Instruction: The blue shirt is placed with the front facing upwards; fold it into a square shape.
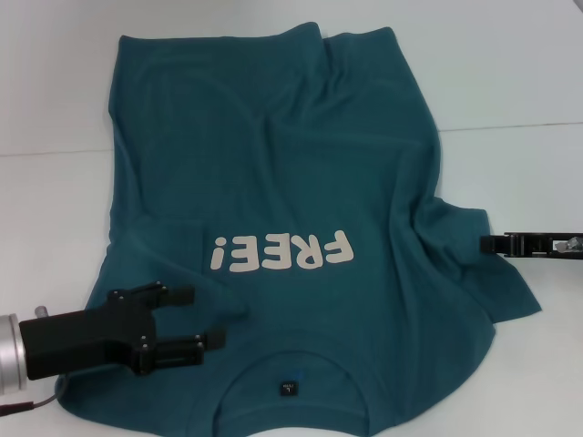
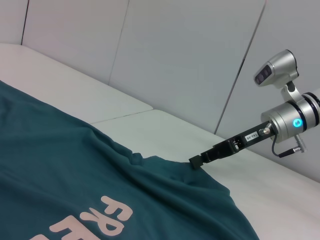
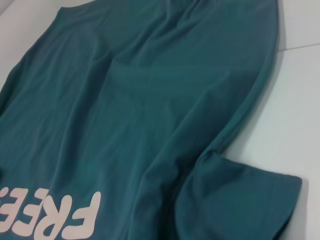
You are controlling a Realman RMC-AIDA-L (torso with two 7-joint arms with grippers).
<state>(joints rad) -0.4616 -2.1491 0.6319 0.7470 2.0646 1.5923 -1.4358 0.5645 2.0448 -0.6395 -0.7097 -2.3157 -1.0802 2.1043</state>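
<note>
Across the middle of the plain white surface (image 1: 55,209) lies the large dark teal-blue short-sleeved cotton T-shirt (image 1: 273,191), front up, its round neck at the near edge and its hem at the far edge. White blocky "FREE!" lettering (image 1: 281,252) sits on the chest, and a small dark label (image 1: 290,386) shows inside the collar.

Folding has, by my judgement, barely begun. The body is spread at full length. The left sleeve appears already turned in over the chest, where a straight edge of doubled cloth lies just left of the lettering. The right sleeve (image 1: 483,264) is bunched, with deep creases running up the right side. Both side folds and the lengthwise fold into a square seem yet to be done.

The left black hand (image 1: 187,319) is over the near left part of the shirt, beside the collar, its two fingers apart with nothing between them. The right black hand (image 1: 488,243) reaches in low from the right, its tip at the edge of the right sleeve; I cannot tell whether it is apart or pinching the cloth.

The fabric is soft, matte knit that drapes limply and holds shallow ridges and rumples, most of them along the right half. The print looks smooth and slightly stiffer than the cloth. The surface beneath is smooth and pale, with a seam line running across it.
</note>
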